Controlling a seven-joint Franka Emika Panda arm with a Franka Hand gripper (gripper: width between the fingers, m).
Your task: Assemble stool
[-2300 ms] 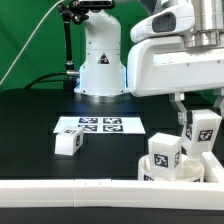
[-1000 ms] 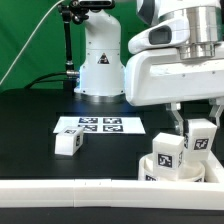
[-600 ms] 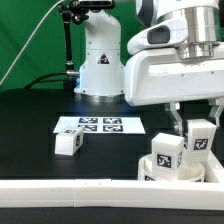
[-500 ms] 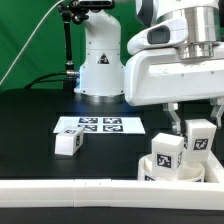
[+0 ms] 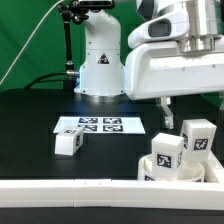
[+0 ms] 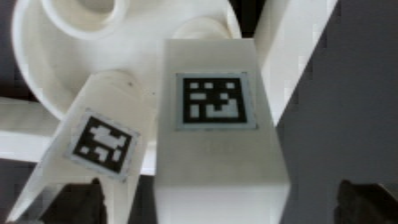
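The round white seat disc (image 5: 172,172) lies at the exterior view's lower right. Two tagged white legs stand upright on it, one (image 5: 164,152) nearer the middle and one (image 5: 198,137) to its right. My gripper (image 5: 193,108) hangs open just above the right leg, touching nothing. In the wrist view the dark fingertips (image 6: 68,200) sit wide apart on either side of that leg (image 6: 217,110), with the other leg (image 6: 98,140) beside it and the seat disc (image 6: 107,30) behind. My gripper (image 6: 217,205) holds nothing. A third loose leg (image 5: 66,143) lies on the table at the left.
The marker board (image 5: 100,126) lies flat on the black table mid-scene. A long white rail (image 5: 70,190) borders the front edge. The robot's white base (image 5: 100,60) stands at the back, with a black stand (image 5: 68,40) beside it.
My gripper has let go of the right leg and moved down slightly. The leg stays upright on the seat disc. Nothing else moved.
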